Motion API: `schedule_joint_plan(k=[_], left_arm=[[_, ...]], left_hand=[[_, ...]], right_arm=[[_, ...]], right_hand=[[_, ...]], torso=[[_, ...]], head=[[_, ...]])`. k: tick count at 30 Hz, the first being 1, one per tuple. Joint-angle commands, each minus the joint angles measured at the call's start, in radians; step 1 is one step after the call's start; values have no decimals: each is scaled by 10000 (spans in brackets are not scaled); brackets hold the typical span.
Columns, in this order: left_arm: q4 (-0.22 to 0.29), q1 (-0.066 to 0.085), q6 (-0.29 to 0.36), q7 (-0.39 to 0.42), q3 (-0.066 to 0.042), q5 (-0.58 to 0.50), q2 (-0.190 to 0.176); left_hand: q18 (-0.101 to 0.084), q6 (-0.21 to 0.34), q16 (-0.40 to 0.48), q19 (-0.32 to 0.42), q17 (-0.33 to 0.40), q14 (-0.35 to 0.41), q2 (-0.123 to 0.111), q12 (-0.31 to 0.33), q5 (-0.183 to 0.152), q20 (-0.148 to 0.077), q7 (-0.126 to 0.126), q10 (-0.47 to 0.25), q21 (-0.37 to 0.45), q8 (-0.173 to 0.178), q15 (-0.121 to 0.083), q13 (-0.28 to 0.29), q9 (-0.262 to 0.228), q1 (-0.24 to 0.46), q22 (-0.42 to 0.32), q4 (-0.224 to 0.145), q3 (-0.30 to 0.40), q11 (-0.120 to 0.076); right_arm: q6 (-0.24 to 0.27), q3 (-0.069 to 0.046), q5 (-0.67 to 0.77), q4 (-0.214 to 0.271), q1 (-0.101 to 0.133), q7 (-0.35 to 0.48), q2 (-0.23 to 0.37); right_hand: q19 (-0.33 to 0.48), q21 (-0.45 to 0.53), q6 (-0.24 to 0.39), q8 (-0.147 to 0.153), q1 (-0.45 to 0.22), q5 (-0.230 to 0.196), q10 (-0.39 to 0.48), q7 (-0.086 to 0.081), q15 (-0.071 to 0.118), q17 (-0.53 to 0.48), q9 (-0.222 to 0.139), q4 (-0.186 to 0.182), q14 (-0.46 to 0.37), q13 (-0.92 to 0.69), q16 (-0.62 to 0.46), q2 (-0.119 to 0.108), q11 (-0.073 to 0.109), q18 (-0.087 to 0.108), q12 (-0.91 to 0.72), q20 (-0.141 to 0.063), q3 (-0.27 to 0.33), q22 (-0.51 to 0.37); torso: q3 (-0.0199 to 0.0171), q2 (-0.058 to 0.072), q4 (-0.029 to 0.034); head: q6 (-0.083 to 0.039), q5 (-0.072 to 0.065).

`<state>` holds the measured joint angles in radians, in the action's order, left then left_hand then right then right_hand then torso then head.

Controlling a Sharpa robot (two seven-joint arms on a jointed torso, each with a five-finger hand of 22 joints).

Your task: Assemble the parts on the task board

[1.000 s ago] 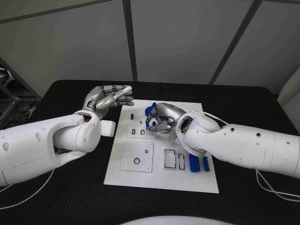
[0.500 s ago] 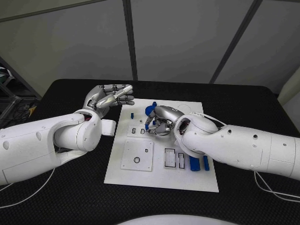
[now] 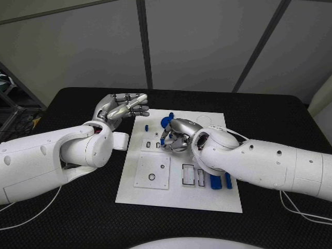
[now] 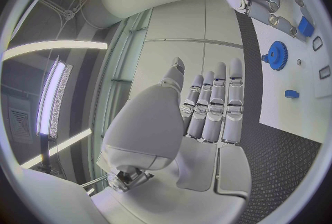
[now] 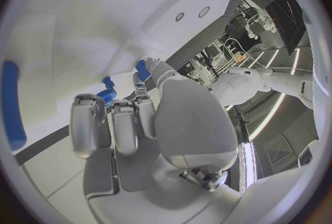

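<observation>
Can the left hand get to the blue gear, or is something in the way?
Probably not easily. The left hand hangs beside the board, holding nothing, but the right hand is down over the board right by the gear, crowding the way in.

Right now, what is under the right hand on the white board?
Under the right hand the task board carries a blue gear at the fingers' far side and a small blue part at the fingertips. Whatever lies directly beneath the palm is covered.

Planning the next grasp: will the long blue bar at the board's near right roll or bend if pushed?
The long blue rectangular bar looks flat-sided, so it would probably slide, not roll. It looks like rigid plastic, probably light and unlikely to bend.
</observation>
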<state>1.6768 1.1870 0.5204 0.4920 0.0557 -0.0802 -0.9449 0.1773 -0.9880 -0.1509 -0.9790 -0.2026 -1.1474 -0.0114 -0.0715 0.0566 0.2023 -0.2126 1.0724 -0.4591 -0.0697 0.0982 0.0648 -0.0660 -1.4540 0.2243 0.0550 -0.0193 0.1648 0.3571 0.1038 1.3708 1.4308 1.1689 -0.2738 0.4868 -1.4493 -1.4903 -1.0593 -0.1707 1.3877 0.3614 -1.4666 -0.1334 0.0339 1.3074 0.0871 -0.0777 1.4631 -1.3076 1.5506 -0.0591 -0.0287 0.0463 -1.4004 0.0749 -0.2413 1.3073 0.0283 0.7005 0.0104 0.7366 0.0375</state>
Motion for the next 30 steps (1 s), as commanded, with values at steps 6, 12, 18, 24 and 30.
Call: schedule_joint_plan(k=[6,12,18,24,30], left_arm=[[19,18,-25,-4,-9,29,12],[15,18,-25,-7,-9,29,13],[13,18,-27,-9,-9,29,4],[16,18,-28,-11,-9,29,-15],[14,18,-27,-8,-9,29,-25]], left_hand=[[21,-9,49,71,-9,4,34,32,-43,14,-53,-49,-43,52,69,-4,6,27,9,-55,3,-32],[21,-9,49,71,-9,4,34,32,-43,14,-53,-49,-43,52,69,-4,6,27,9,-55,3,-32],[21,-9,49,71,-9,4,34,32,-43,14,-53,-49,-43,52,69,-4,6,27,9,-55,3,-32],[21,-9,49,71,-9,4,34,32,-43,14,-53,-49,-43,52,69,-4,6,27,9,-55,3,-32],[21,-9,49,71,-9,4,34,32,-43,14,-53,-49,-43,52,69,-4,6,27,9,-55,3,-32]], right_arm=[[-150,10,151,-56,-36,-54,-84],[-252,15,158,-106,-47,-92,-91],[-338,17,160,-128,-51,-133,-93],[-495,18,209,-122,-52,-236,-67],[-640,19,271,-94,-52,-327,-28]], right_hand=[[11,-20,-262,-47,-74,-1,9,227,38,2188,75,-18,979,-876,44,-15,7,-59,-49,-5,-33,788],[22,-13,-248,-30,-83,-15,15,221,35,2184,72,-11,978,-869,43,-35,3,-56,-40,-3,-34,772],[26,-10,-239,-17,-94,-28,23,216,32,2167,70,-8,975,-859,37,-51,-2,-55,-29,-1,-33,766],[61,14,-186,48,-95,-29,78,190,18,2137,57,40,968,-785,25,-123,-20,-44,50,10,-54,717],[79,28,-113,136,-131,-44,112,145,-8,2114,37,77,962,-747,15,-217,-55,-39,97,30,-68,694]], torso=[[0,4,-13],[7,5,-12],[7,-1,3],[5,-1,-5],[5,-7,-15]], head=[[37,16],[65,10],[90,17],[114,34],[131,33]])
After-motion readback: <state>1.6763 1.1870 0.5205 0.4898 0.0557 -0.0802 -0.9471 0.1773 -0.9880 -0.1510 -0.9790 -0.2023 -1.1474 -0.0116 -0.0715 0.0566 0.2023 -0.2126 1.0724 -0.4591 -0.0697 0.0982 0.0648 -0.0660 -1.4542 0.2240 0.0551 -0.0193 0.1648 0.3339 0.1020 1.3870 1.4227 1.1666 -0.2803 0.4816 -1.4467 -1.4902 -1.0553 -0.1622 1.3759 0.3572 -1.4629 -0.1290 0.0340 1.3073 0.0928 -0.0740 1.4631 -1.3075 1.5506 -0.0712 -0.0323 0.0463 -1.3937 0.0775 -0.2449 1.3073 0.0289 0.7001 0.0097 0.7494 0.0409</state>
